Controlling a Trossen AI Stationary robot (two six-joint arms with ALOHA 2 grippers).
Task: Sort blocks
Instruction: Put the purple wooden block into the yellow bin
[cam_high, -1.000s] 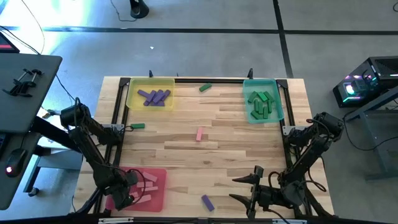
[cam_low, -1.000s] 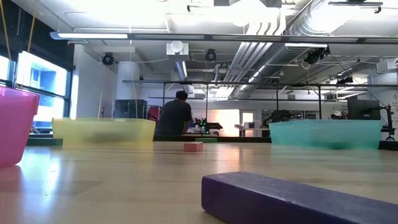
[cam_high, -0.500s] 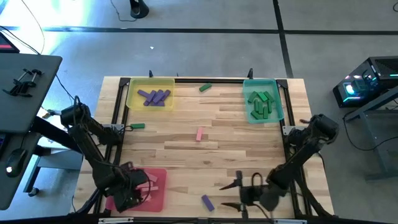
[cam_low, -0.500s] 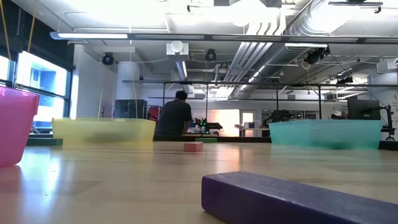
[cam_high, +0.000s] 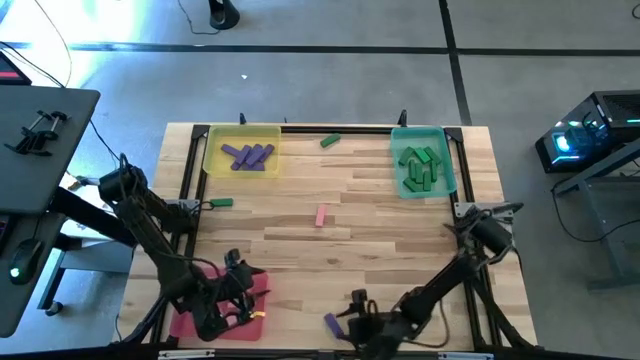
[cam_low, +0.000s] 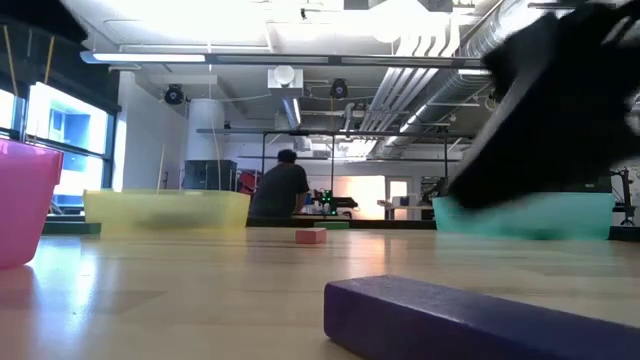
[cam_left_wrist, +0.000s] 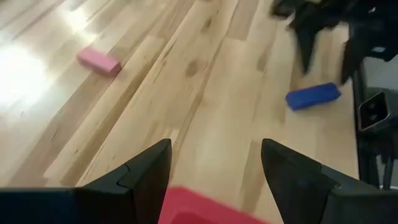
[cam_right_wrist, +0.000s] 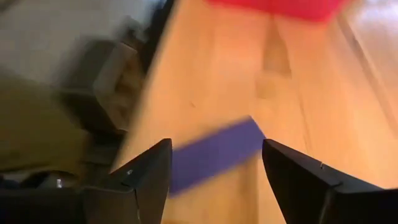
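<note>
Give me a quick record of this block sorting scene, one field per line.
left gripper: open, over the red tray
right gripper: open, at the loose purple block
yellow tray: purple blocks
teal tray: green blocks
loose on table: pink block, two green blocks

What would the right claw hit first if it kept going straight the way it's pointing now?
Most likely the purple block lying on the table straight ahead of the open right claw. Beyond it sits the red tray. Depth is hard to judge.
</note>
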